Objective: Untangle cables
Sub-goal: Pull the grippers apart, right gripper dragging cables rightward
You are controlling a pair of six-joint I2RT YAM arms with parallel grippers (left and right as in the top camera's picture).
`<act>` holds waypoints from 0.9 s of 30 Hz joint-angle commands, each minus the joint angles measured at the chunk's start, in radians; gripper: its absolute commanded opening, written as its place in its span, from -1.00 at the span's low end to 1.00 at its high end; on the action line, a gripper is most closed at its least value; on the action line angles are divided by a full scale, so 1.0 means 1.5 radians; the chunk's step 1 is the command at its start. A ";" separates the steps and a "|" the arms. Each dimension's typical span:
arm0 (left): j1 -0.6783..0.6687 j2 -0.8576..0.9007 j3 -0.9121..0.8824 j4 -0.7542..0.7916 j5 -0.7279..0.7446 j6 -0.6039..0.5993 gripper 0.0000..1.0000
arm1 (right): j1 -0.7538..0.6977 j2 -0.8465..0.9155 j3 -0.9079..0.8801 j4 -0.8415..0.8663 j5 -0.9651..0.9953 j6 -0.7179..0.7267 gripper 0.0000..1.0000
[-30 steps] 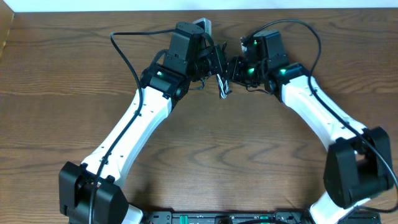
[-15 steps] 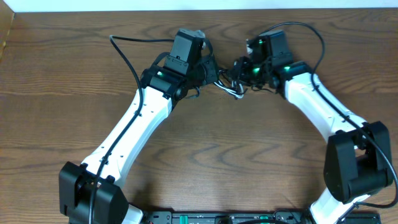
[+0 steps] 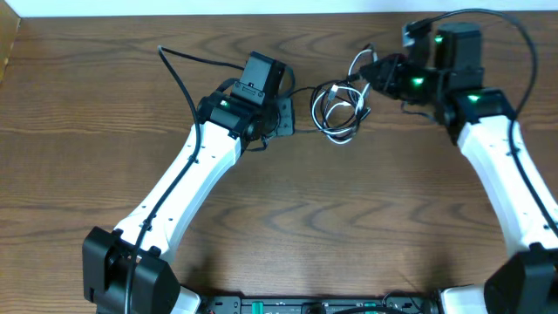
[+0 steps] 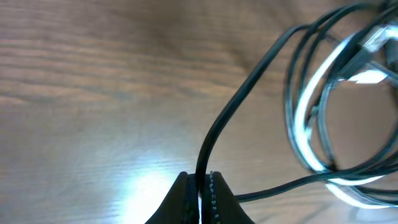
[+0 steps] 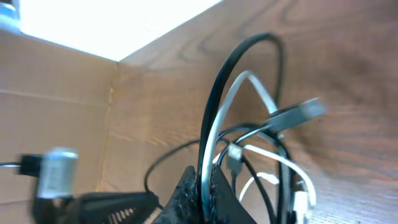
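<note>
Overhead: the cable tangle (image 3: 338,112) hangs toward 12 o'clock above the table (image 3: 288,218). The left gripper (image 3: 286,115) is at the tangle's 9 o'clock and the right gripper (image 3: 370,71) at its 1 o'clock.

Left wrist: the fingers are pinched tight on the black cable (image 4: 227,121), which climbs toward 1 o'clock into loops shared with the white cable (image 4: 303,121).

Right wrist: the fingers are clamped on a black strand rising toward 12 o'clock. The white strand beside it seems caught too, though blur hides the contact.

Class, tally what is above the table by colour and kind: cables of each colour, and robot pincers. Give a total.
1 black cable
1 white cable
2 pincers: left pincer, right pincer
Total: 4
</note>
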 commanded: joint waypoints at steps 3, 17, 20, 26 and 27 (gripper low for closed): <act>0.001 0.010 -0.006 -0.024 -0.021 0.072 -0.85 | -0.063 -0.046 0.001 0.002 -0.031 0.017 -0.98; 0.003 0.047 -0.013 -0.040 -0.104 0.103 -0.85 | -0.226 -0.055 0.001 -0.153 0.012 -0.041 -0.98; 0.009 0.050 -0.013 -0.040 -0.126 0.103 -0.85 | -0.231 -0.054 0.001 -0.230 0.124 -0.072 -0.98; 0.037 0.050 -0.013 -0.038 -0.130 0.103 -0.85 | -0.231 -0.039 0.001 -0.319 0.289 -0.110 -0.98; 0.042 0.050 -0.013 -0.038 -0.129 0.103 -0.85 | -0.231 -0.035 0.001 -0.328 0.303 -0.116 -0.98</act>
